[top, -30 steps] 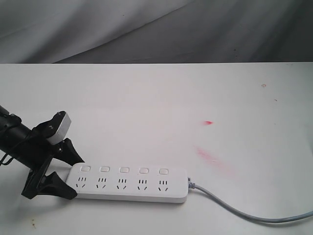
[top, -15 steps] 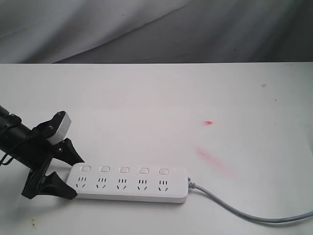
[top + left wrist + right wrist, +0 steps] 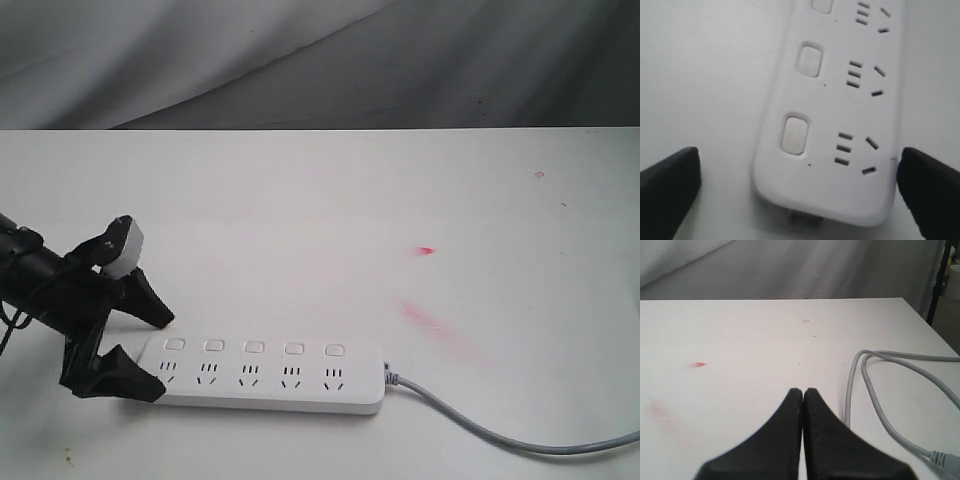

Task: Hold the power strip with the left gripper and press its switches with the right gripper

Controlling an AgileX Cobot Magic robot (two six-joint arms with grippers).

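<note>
The power strip point(image 3: 268, 385) lies flat near the table's front edge, its grey cord point(image 3: 480, 425) trailing right. Its switches point(image 3: 254, 347) form a row of five along the far side. My left gripper point(image 3: 163, 357) stands open astride the strip's left end, one finger point(image 3: 148, 303) beyond it and one point(image 3: 125, 378) in front. In the left wrist view the strip point(image 3: 840, 100) fills the gap; one finger point(image 3: 930, 185) sits at its edge, the other point(image 3: 670, 185) stays apart. My right gripper point(image 3: 803, 391) is shut on nothing, above bare table beside the cord point(image 3: 865, 385); the exterior view does not show it.
Red smudges point(image 3: 437, 325) mark the white table point(image 3: 330, 220) right of the middle. A grey cloth backdrop point(image 3: 320, 60) hangs behind the far edge. The table's right edge point(image 3: 927, 325) shows in the right wrist view.
My left gripper has opened wider and risen slightly; its far finger has moved away from the strip's end. The strip has not moved.
</note>
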